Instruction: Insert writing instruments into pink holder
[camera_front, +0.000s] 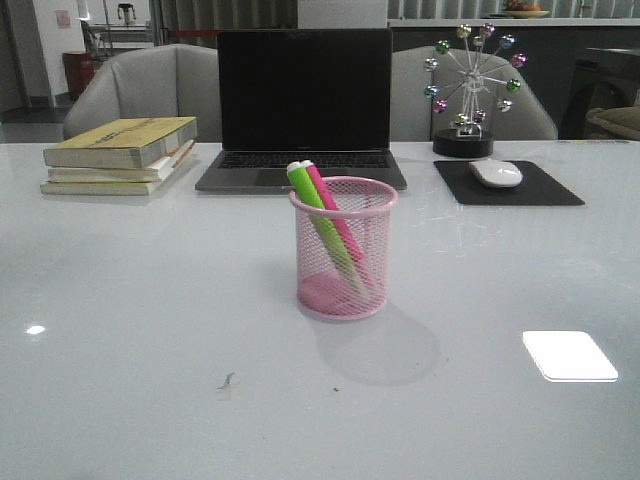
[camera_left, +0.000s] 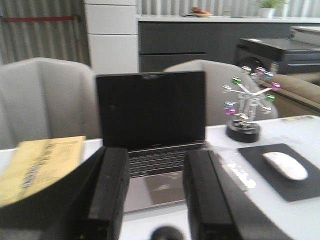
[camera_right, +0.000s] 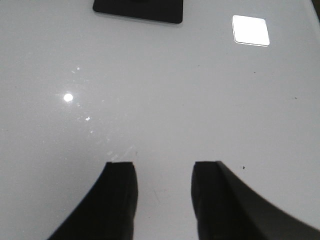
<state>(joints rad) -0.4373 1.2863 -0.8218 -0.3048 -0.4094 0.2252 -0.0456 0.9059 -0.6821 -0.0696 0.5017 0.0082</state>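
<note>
Both markers stand inside the round pink wire-mesh cup (camera_front: 343, 248) on the glossy pale grey surface (camera_front: 140, 330).

The bright green highlighter (camera_front: 322, 225) and magenta pink highlighter (camera_front: 335, 215) lean leftward in it, just before the dark open laptop (camera_front: 303, 105). Left gripper (camera_left: 154, 190) and right gripper (camera_right: 162, 200) jaws apart, empty. Book lettering blurred.

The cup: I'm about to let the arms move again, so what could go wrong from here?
Both markers, green and pink, lean left inside the light mesh cup, tops above its rim; a bump might tip it. The left gripper is part open, well back from the laptop, but could strike it.
</note>
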